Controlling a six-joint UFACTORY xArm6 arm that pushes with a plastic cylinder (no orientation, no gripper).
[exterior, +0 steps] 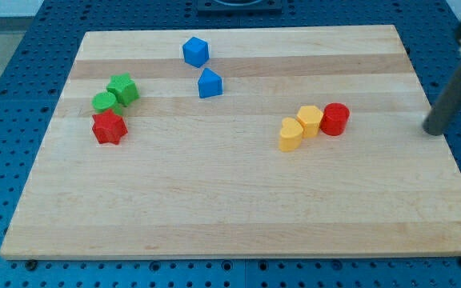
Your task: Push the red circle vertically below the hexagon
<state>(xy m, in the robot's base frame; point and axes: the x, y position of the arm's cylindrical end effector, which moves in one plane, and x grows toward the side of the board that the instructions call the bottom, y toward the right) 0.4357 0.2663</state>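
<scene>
Wooden board (238,216) on blue pegboard; rod moving at the view's right, nothing being pushed.

Camera view, landmark red circle (335,118): it sits right of board centre, touching the yellow hexagon (310,120) on its left; a yellow heart (291,134) touches that block's lower left. My tip (434,132) is well apart to the circle's right, near the board's edge, touching no block; it has no fingers, so no open-or-closed state applies. Far left of the circle: red star (109,127), green circle (103,102), green star (123,89), bunched. Up-left: blue cube (195,51), blue triangle (209,83). Judgement: circle is beside, not below, the hexagon; approach from above-right likely.
</scene>
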